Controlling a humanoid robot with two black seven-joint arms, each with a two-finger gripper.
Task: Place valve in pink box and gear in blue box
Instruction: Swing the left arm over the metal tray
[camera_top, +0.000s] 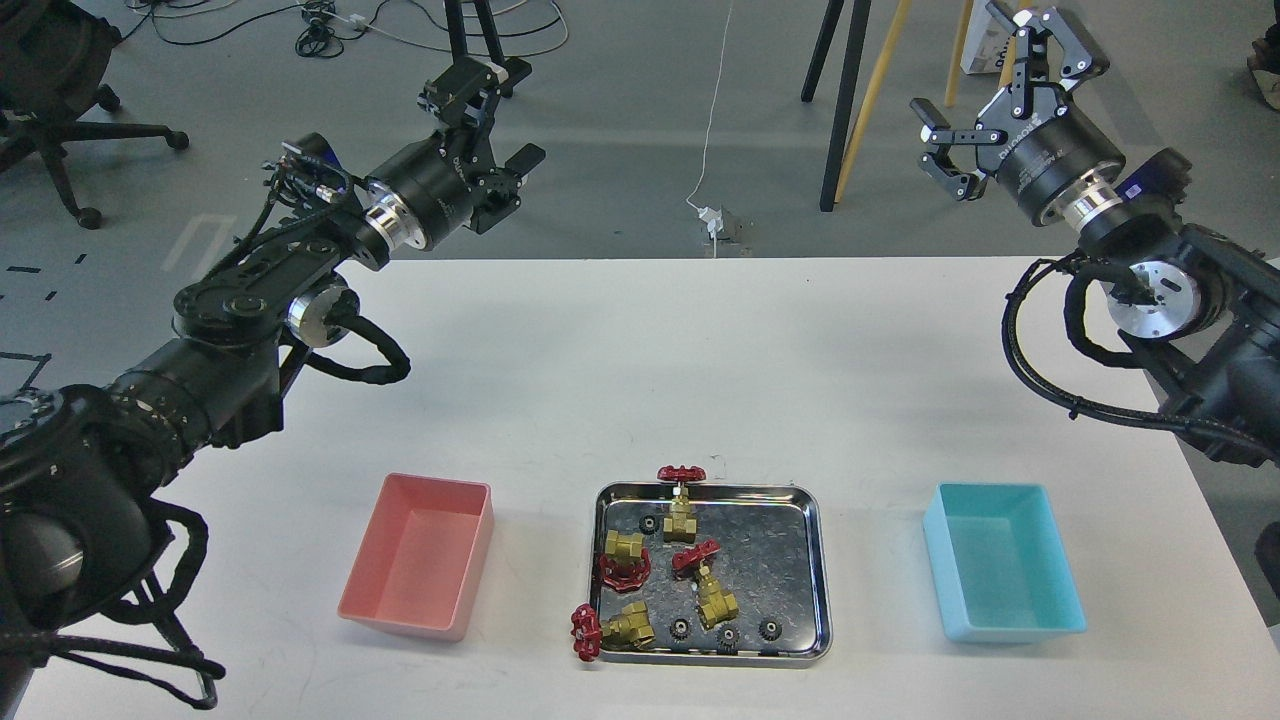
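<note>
Both our grippers, left and right, hang open at the frame's top. Valves and gears, perhaps eight, lie in the lower-centre steel tray between pink box and blue box.

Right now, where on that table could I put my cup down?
Bare table lies behind the steel tray, and between it and the pink box or blue box. The tray itself is crowded with valves and gears.
</note>
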